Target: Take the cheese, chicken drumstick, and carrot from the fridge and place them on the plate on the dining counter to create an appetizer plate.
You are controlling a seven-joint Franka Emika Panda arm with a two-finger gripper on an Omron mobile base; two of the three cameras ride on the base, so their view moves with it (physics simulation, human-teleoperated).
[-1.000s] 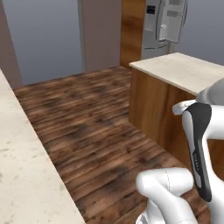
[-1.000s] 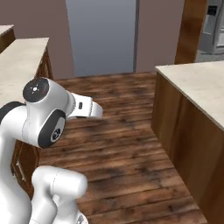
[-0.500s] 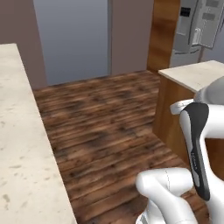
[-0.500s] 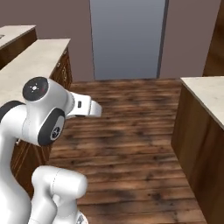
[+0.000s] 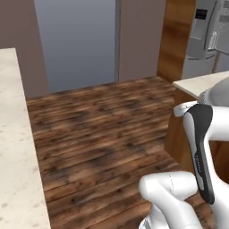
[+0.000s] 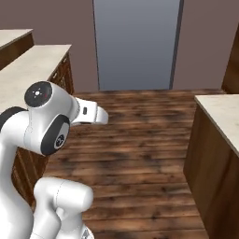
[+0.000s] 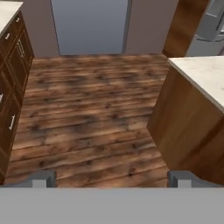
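The fridge (image 5: 206,35) is a grey cabinet with a door open, standing at the far right behind a wood panel; its corner also shows in the hand view (image 7: 212,21). My gripper (image 7: 113,179) is open, its two fingertips (image 7: 43,178) far apart with nothing between them, held above the wooden floor. The cheese, chicken drumstick, carrot, plate and dining counter are out of view.
A stone-topped wooden island (image 7: 197,78) stands close on the right. A long beige counter (image 5: 13,147) with dark drawer fronts (image 7: 11,74) runs along the left. Between them lies open plank floor (image 6: 140,140), leading to a grey doorway panel (image 6: 135,42).
The whole picture has slid to the right in both base views, so the base has turned or driven. The arm keeps its pose and the gripper stays open.
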